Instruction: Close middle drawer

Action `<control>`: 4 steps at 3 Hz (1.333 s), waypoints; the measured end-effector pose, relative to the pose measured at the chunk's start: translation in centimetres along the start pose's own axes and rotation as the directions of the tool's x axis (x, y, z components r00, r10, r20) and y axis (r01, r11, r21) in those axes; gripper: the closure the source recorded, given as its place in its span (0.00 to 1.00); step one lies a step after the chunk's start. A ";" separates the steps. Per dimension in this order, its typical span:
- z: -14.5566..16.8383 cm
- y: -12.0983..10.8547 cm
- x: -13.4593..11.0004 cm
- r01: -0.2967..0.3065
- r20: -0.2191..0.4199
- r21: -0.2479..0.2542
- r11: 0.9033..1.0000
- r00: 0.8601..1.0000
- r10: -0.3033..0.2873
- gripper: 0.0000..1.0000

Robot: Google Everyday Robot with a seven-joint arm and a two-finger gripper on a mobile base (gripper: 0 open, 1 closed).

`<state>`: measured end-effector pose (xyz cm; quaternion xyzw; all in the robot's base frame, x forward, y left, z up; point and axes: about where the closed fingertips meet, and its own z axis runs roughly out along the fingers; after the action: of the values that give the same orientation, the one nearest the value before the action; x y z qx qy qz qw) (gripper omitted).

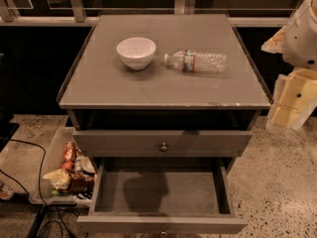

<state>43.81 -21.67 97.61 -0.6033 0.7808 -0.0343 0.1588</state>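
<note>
The middle drawer (161,195) is seen pulled far out of the cabinet (163,90). A bowl (136,52) and a bottle (196,61) are laid on the cabinet top, and a bin (45,160) is set left of it. The gripper (290,102) is held right of the cabinet; it is fully open.

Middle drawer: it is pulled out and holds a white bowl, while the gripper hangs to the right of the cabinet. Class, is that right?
No. The middle drawer is pulled out but empty; the white bowl stands on the cabinet top, as the camera view shows. The gripper does hang to the cabinet's right.
</note>
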 end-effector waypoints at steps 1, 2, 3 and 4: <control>0.0 0.0 0.0 0.000 0.000 0.000 1.000 1.000 0.000 0.00; -0.1 -0.1 0.1 -0.007 -0.017 0.014 1.000 1.000 0.008 0.00; 2.3 1.1 1.5 -0.037 -0.015 -0.029 0.999 0.999 0.037 0.00; 5.6 4.0 3.3 -0.059 0.008 -0.087 0.995 0.998 0.060 0.00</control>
<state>41.02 -22.94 90.68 -0.5863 0.7983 0.0073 0.1377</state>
